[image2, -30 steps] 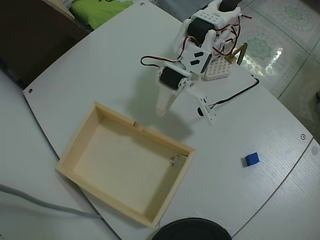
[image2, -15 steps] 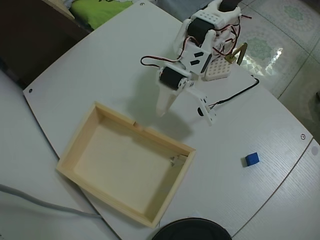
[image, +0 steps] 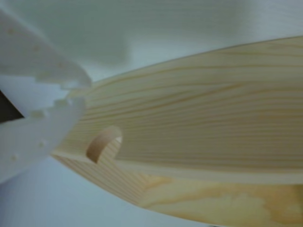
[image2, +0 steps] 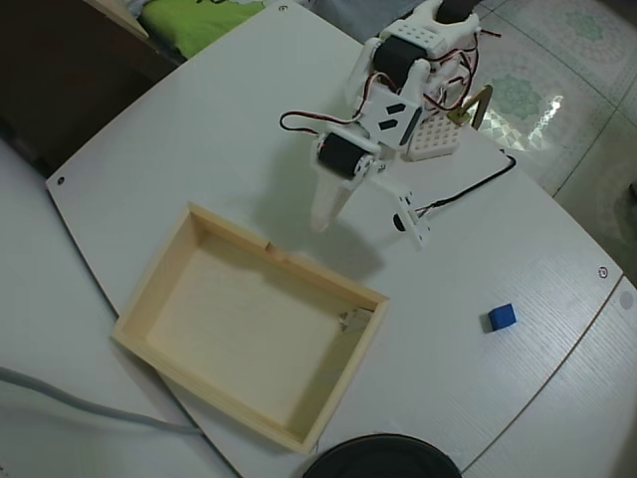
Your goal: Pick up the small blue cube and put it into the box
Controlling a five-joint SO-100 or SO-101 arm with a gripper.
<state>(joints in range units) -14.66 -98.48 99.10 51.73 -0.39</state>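
Note:
The small blue cube (image2: 502, 318) lies alone on the white table, to the right of the box in the overhead view; it is out of the wrist view. The box (image2: 234, 235), a shallow pale wooden tray, sits left of centre and holds nothing. Its outer wall (image: 199, 109) with the notch (image: 104, 144) fills the wrist view. My white gripper (image2: 320, 221) points down just above the box's far wall near the notch, far from the cube. Its toothed fingertips meet in the wrist view, so the gripper (image: 78, 92) is shut with nothing between them.
A white perforated block (image2: 435, 137) stands beside the arm's base, with a black cable (image2: 468, 189) trailing over the table. A black round object (image2: 383, 458) sits at the bottom edge. A grey cable (image2: 80, 403) crosses the lower left. The table's curved edge runs just right of the cube.

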